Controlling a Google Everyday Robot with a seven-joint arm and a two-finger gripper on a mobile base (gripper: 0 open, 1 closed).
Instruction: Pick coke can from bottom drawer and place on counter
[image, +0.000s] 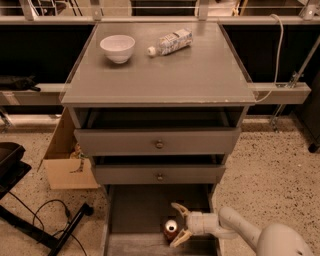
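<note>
The coke can (171, 229), red with a silver top, stands upright on the grey floor of the open bottom drawer (137, 210). My gripper (176, 225) is down inside the drawer, reaching in from the right. Its two pale fingers are spread open, one behind the can and one in front of it, so the can sits in the mouth of the gripper. The fingers do not visibly squeeze the can. The counter (160, 70) is the flat grey cabinet top above the three drawers.
A white bowl (117, 48) and a white-labelled plastic bottle (170, 42) lying on its side sit at the back of the counter. A cardboard box (62, 155) stands left of the cabinet. A black stand and cable (55, 220) lie on the speckled floor at left.
</note>
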